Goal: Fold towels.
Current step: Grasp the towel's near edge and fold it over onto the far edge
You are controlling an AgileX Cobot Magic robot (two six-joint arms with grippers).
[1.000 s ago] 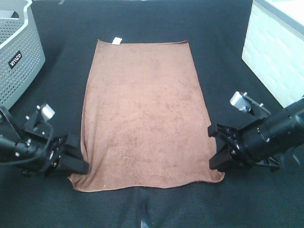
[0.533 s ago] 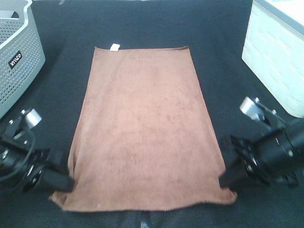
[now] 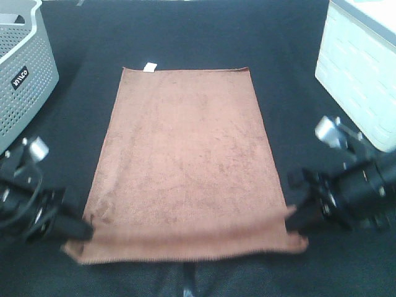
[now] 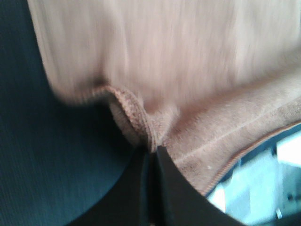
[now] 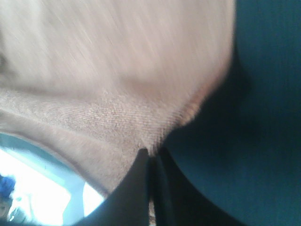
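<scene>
The brown towel [image 3: 185, 154] lies lengthwise on the black table, its small white tag [image 3: 149, 67] at the far short edge. My left gripper [image 3: 83, 230] is shut on the towel's near left corner, and my right gripper [image 3: 292, 224] is shut on the near right corner. The near edge is lifted off the table and sags between them. In the left wrist view the fingertips [image 4: 151, 155] pinch bunched terry cloth [image 4: 188, 94]. In the right wrist view the fingertips [image 5: 151, 157] pinch the hem of the towel [image 5: 108, 80].
A grey perforated basket [image 3: 21, 68] stands at the far left. A white bin [image 3: 362, 74] stands at the far right. The black table surface [image 3: 291, 68] surrounds the towel.
Both grippers pulled the near corners toward me and then raised them. The near edge has come off the table and the towel has stretched flat and slid nearer.
</scene>
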